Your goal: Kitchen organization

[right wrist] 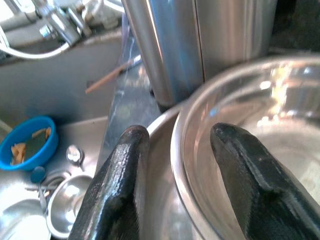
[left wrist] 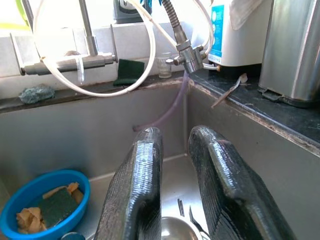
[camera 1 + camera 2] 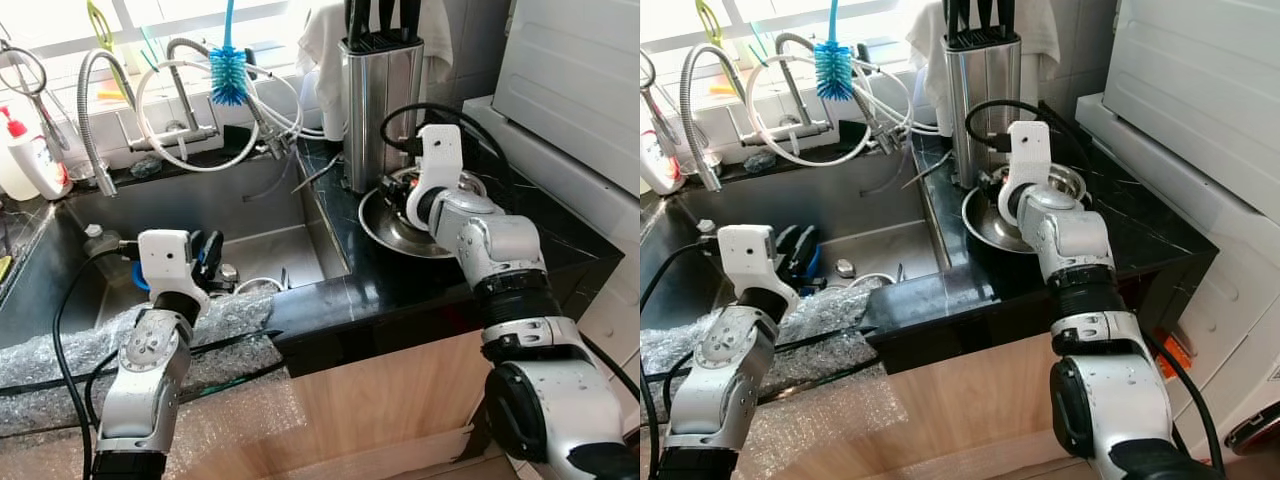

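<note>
Your right gripper (image 1: 175, 175) sits at the black counter's corner, just in front of the tall steel knife block (image 3: 380, 100). Its fingers are spread astride the rim of the inner shiny steel bowl (image 1: 240, 130), which is nested in a wider steel dish (image 3: 395, 230) (contact is hard to judge). Your left gripper (image 2: 177, 185) hovers over the steel sink (image 3: 200, 215), fingers slightly parted, holding nothing. The blue plastic bowl of sponges (image 2: 42, 202) lies in the basin, partly cut off.
</note>
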`<state>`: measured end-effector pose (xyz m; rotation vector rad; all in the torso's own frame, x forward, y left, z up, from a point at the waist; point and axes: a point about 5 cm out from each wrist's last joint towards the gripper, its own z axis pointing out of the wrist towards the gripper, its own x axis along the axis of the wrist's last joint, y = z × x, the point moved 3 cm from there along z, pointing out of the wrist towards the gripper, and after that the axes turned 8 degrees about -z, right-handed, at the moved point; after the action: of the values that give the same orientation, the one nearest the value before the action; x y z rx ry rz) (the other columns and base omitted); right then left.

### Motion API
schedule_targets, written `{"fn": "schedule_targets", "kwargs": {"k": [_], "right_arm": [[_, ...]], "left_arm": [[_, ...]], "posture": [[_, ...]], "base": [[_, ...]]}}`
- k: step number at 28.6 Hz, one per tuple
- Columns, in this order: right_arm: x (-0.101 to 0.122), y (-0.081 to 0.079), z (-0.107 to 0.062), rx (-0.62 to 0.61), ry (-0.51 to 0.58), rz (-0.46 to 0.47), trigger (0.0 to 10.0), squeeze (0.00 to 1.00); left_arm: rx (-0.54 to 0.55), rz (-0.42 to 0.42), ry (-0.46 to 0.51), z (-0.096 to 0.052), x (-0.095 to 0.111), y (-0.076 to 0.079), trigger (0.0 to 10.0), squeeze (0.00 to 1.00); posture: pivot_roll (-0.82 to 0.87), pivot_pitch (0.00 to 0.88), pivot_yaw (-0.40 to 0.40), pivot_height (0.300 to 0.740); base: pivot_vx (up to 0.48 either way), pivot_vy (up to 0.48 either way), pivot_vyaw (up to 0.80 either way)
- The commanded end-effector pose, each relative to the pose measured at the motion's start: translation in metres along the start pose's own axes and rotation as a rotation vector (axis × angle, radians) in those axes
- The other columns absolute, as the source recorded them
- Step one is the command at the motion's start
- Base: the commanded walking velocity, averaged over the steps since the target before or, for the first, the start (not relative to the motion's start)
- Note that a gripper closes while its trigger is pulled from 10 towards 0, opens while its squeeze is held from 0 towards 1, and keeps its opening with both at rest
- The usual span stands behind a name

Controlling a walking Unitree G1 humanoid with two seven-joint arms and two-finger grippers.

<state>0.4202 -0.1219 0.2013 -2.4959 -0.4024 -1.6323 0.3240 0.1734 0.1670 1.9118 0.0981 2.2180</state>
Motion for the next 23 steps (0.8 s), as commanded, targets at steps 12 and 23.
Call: {"fn": "schedule_targets", "kwargs": {"k": [12, 23], "right_arm": [[0.003, 0.000, 0.000, 0.019, -0.061, 0.027, 10.0, 0.00], [0.015, -0.031, -0.002, 0.171, -0.047, 0.104, 10.0, 0.00]], "left_arm": [[0.030, -0.019, -0.017, 0.001, -0.004, -0.003, 10.0, 0.00], [0.034, -0.007, -0.014, 0.004, -0.001, -0.005, 10.0, 0.00]], "posture": [[-0.10, 0.000, 0.092, 0.740], [-0.10, 0.000, 0.095, 0.740]], "base": [[0.000, 0.000, 0.00], [0.000, 0.000, 0.00]]}}
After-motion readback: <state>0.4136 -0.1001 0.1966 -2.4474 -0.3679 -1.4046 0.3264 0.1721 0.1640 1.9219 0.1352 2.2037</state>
